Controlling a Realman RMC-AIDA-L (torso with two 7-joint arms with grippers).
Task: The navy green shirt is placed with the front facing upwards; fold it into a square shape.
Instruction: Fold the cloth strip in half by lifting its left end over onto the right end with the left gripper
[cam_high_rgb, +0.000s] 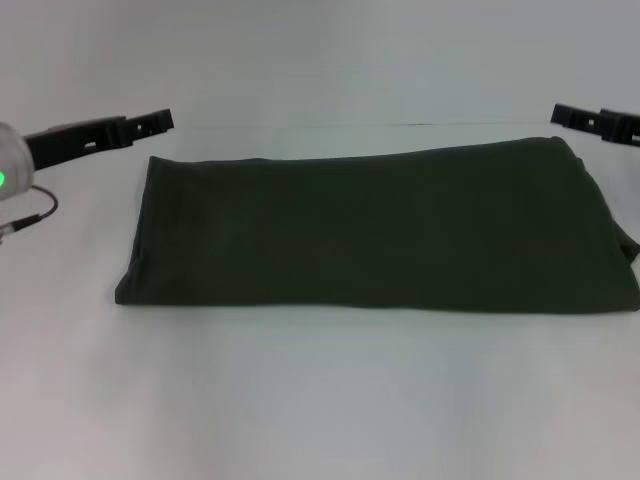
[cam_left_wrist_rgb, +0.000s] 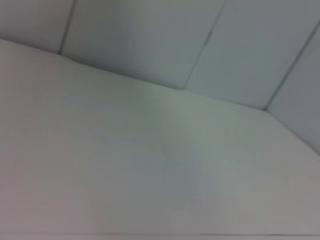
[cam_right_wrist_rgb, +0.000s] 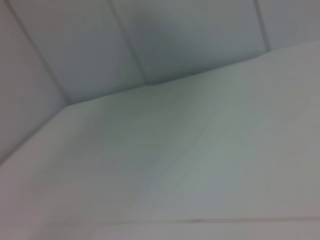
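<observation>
Olive-green shirt (cam_high_rgb: 380, 225) lies flat on the white counter (cam_high_rgb: 320, 400), already folded into a long rectangle running from our left side to the right edge of the head view, no lettering showing. We see our left hand (cam_high_rgb: 150, 122) off the shirt's far-left corner and our right hand (cam_high_rgb: 575, 116) off its far-right corner, neither touching the cloth; we can't tell how far either is open. Both wrist views show only bare counter (cam_left_wrist_rgb: 150, 175) and wall panels (cam_right_wrist_rgb: 190, 35).

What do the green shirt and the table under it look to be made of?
The navy green shirt looks like soft matte knit fabric, likely cotton: it drapes in layers with rounded folded edges. The table looks smooth, white and faintly glossy, perhaps laminate; its material is uncertain.
</observation>
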